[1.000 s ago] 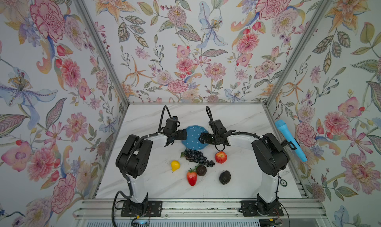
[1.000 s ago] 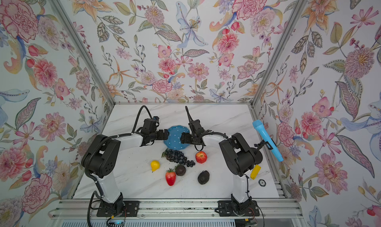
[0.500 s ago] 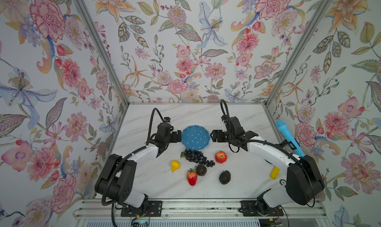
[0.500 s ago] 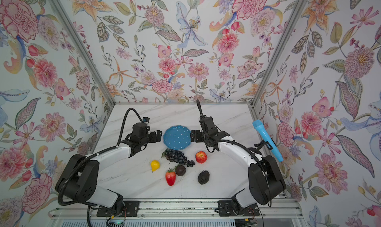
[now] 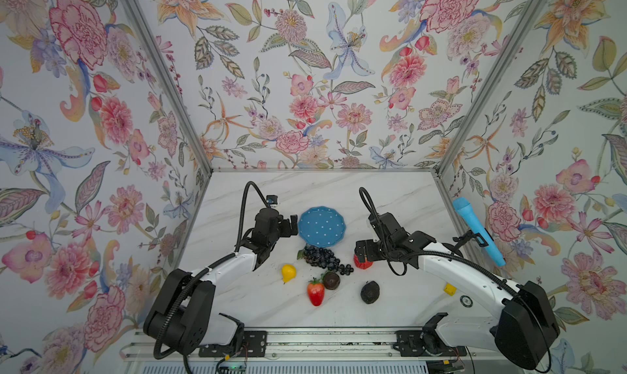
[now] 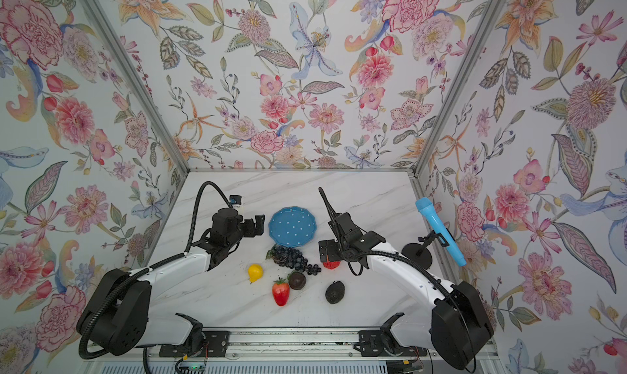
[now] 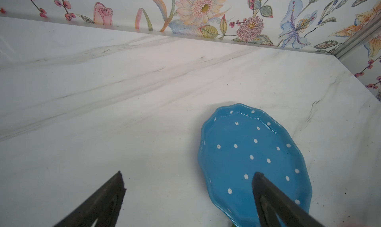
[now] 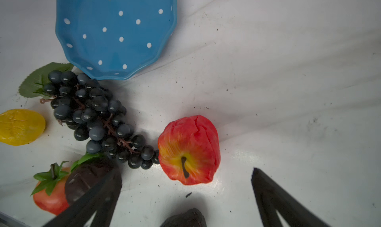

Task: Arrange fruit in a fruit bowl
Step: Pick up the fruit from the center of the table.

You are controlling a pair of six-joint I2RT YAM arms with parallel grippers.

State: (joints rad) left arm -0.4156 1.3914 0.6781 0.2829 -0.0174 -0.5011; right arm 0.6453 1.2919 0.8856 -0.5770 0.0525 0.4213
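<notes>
Both arms drew back from the bowl [image 5: 321,226]; right gripper [image 8: 186,172], released, half-hides the apple [image 5: 362,262]; left gripper [image 7: 188,174] released

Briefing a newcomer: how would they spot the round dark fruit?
From the blue dotted bowl, follow the grape bunch to its thin end. There, beside the strawberry, sits the round dark fruit: brown-purple, while the blackish avocado lies apart.

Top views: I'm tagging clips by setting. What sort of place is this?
Likely a staged robot test booth, not a home: two arms bolted to a rail at a marble-look table, floral wallpaper panels joined by metal framing, and toy fruit beside a blue dotted bowl.
</notes>
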